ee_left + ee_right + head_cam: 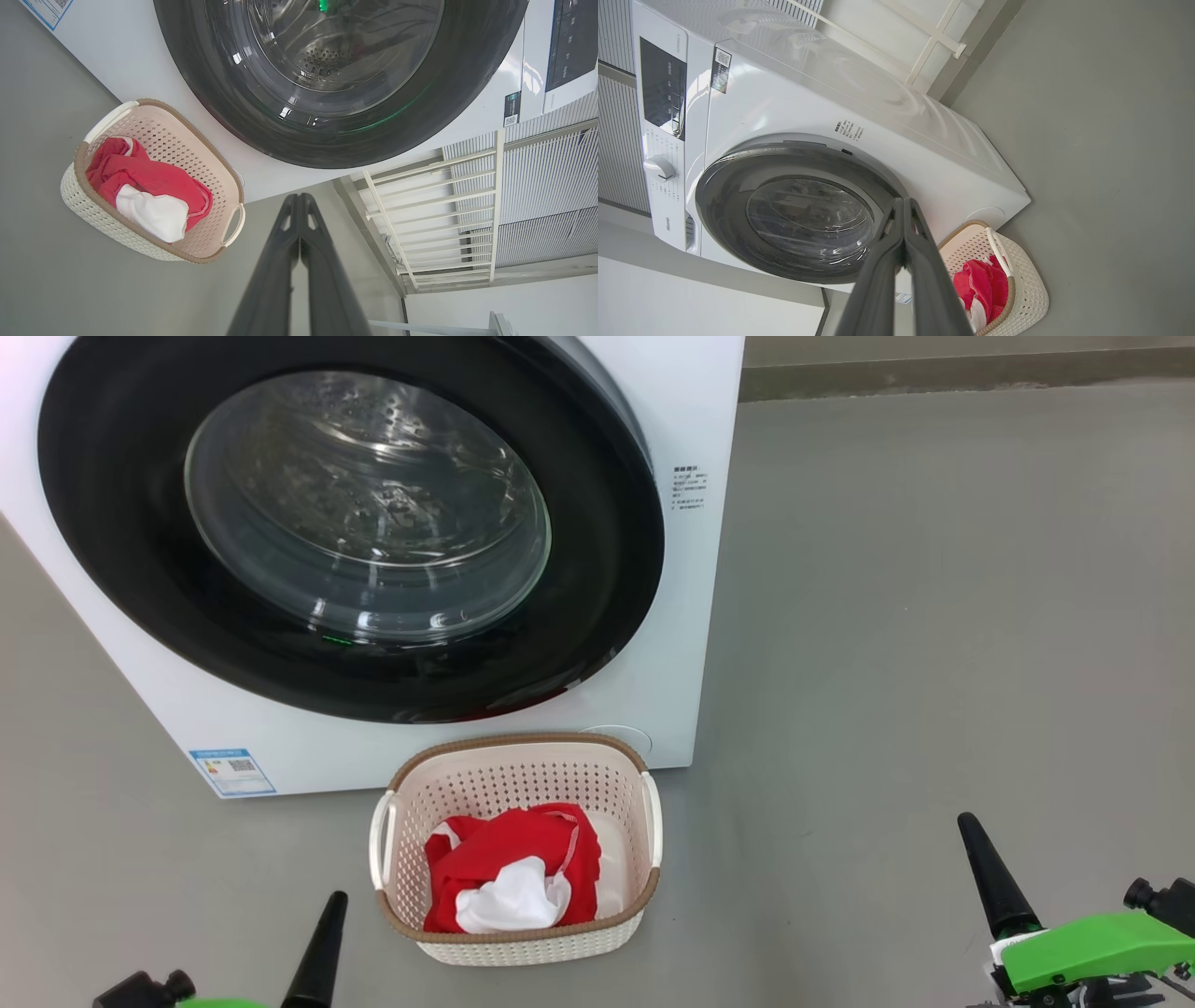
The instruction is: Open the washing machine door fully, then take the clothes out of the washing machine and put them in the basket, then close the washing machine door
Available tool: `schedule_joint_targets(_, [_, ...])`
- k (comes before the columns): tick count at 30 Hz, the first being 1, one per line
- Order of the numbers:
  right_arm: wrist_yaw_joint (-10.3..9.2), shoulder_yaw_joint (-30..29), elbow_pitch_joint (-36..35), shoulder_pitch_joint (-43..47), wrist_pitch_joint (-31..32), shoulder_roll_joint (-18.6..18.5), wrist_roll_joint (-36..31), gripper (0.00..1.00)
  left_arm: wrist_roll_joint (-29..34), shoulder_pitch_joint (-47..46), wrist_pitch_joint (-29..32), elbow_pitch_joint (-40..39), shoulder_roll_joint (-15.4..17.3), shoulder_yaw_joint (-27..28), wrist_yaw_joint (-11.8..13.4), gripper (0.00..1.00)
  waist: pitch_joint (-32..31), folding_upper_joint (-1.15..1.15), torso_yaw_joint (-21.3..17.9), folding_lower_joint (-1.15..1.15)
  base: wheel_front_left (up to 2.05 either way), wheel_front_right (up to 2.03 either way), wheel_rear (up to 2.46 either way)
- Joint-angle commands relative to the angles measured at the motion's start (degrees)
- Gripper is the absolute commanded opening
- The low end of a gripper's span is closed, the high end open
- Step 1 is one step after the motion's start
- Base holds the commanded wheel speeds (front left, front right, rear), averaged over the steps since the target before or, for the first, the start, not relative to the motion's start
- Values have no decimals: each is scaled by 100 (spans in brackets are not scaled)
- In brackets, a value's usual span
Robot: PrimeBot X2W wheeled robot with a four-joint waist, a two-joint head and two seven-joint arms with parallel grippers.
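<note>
**Both grippers pinched shut and empty, clothes in the basket, door closed**

Nearest you, the left gripper (pixel 334 903) and the right gripper (pixel 971 831) sit low at either side. Each has its two dark fingers pressed together with nothing between them, and both hang above the grey floor (pixel 934 616). Between them and a little farther on stands the basket (pixel 523 943). It holds the clothes (pixel 504 859), red fabric with a white piece lying on top. Just behind the basket you see the washing machine (pixel 677 644), with a blue label sticker (pixel 232 771) low on its front. The washing machine door (pixel 597 569) lies flat against the front, closed.
</note>
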Motion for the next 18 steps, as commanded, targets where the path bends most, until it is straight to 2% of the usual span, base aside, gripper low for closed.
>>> schedule_joint_targets(1, [-4, 43, -120, -330, 55, -93, 217, 0, -194, -303, 53, -94, 26, 231, -83, 0, 2, 0, -1, 0, 0, 0, 0])
schedule_joint_targets(18, [-5, -53, -45, -502, 239, -104, 1224, 0, -1123, -424, 270, 17, -79, 553, -333, 0, 14, 0, -13, 0, 0, 0, 0])
